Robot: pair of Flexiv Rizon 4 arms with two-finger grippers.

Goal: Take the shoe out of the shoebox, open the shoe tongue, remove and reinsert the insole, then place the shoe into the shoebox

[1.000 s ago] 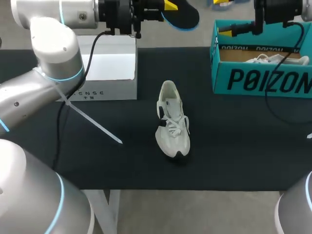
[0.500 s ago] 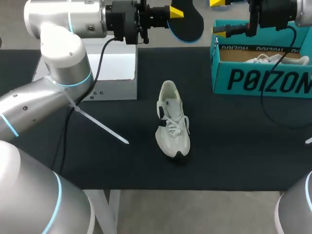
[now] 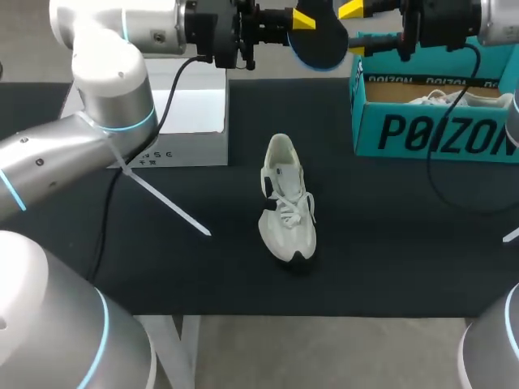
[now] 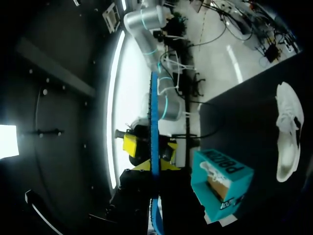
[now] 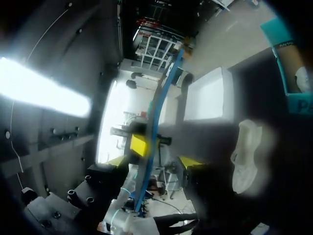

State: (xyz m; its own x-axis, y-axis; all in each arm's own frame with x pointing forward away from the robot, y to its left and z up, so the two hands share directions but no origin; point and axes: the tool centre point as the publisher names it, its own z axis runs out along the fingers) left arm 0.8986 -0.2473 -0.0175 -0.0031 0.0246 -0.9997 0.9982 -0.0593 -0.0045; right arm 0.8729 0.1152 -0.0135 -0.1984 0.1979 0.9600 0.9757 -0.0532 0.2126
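The left gripper (image 3: 305, 19) is clenched on the insole (image 3: 323, 36), holding it up in the air over the far edge of the table (image 3: 389, 243). In the left wrist view the thin blue-edged sheet runs edge-on between its two yellow tips. The right gripper (image 3: 354, 10) has its tips spread on either side of the same insole and is not yet pinching it; the right wrist view shows them standing well apart around the blue edge. I judge this to be a hand-over or re-grip of the insole before it goes back in.

To do it well, the right fingers should close squarely on the flat faces, clear of the left tips. Only then should the left let go (a soft sheet like this will likely droop or twist if held by one corner). A grip near one end would leave the other end free to feed into the opening.

Below, the shoe (image 3: 285, 198) rests on the table's middle, heel toward the far edge, between a white box (image 3: 185, 113) and the teal shoebox (image 3: 438, 121) and touching neither. The shoebox holds a second shoe (image 3: 442, 99).
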